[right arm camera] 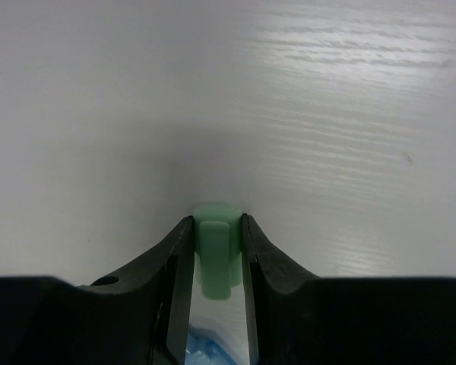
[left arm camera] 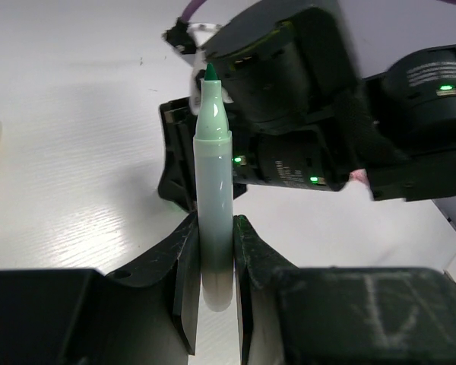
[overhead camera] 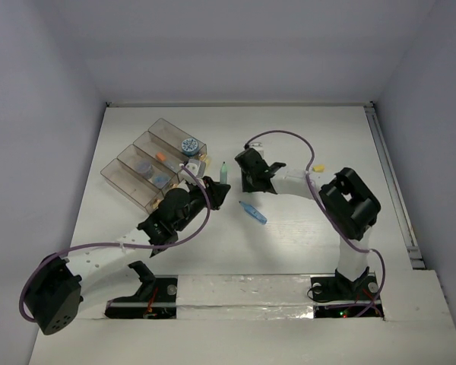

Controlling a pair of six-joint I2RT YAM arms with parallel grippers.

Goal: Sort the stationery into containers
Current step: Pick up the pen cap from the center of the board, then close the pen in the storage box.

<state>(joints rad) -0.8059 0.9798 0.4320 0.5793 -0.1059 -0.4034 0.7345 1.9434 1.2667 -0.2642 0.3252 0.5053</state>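
Green throughout: clamping uncapped pen (left arm camera: 214, 167) in left gripper (left arm camera: 214, 224), pinching its cap (right arm camera: 215, 247) in right gripper (right arm camera: 216, 222), right of containers (overhead camera: 118, 176).

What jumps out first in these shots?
Mid-table, the left pincer clamps an uncapped green pen, its bare tip pointing up, the right arm close by. The right pincer grips a matching green cap just above the table. A blue pen lies loose nearer the arm bases, and the clear containers on the left hold several coloured items.
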